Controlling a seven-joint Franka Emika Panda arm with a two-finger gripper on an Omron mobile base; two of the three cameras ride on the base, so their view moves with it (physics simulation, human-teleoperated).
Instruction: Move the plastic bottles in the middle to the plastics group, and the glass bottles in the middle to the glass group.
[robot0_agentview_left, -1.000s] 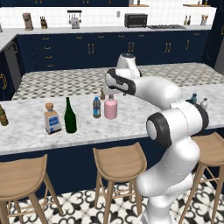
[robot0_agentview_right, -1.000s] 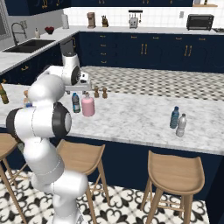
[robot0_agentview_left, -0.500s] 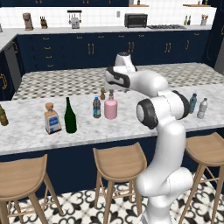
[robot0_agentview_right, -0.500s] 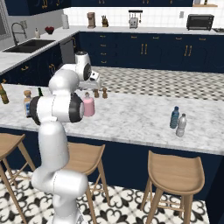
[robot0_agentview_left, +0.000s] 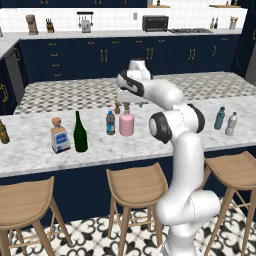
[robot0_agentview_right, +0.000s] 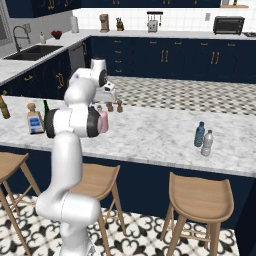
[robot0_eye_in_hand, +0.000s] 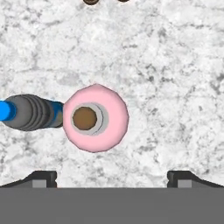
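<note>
The squat pink bottle (robot0_agentview_left: 126, 124) stands mid-counter, and in the hand view I look straight down on its brown stopper (robot0_eye_in_hand: 95, 118). Just to its left is the small water bottle (robot0_agentview_left: 110, 123) with a blue label (robot0_eye_in_hand: 30, 112). The tall green wine bottle (robot0_agentview_left: 80, 133) stands further left, beside the square corked bottle (robot0_agentview_left: 59, 136); an amber bottle (robot0_agentview_left: 3, 132) is at the far left. The blue-tinted bottle (robot0_agentview_left: 219, 118) and grey-clear bottle (robot0_agentview_left: 230, 124) stand at the right. My gripper (robot0_eye_in_hand: 114, 178) hangs open above the pink bottle (robot0_agentview_right: 104, 121), holding nothing.
Two small brown shakers (robot0_agentview_left: 117, 107) stand just behind the pink bottle (robot0_agentview_right: 120, 106). My own elbow (robot0_agentview_right: 75, 122) hides part of the bottles in the right base view. Wooden stools (robot0_agentview_left: 134, 182) line the counter's near edge (robot0_agentview_left: 100, 162).
The arm's elbow has folded in toward the counter's middle while the hand moved forward to above the pink bottle. The jaws stay open. No bottle has moved.
</note>
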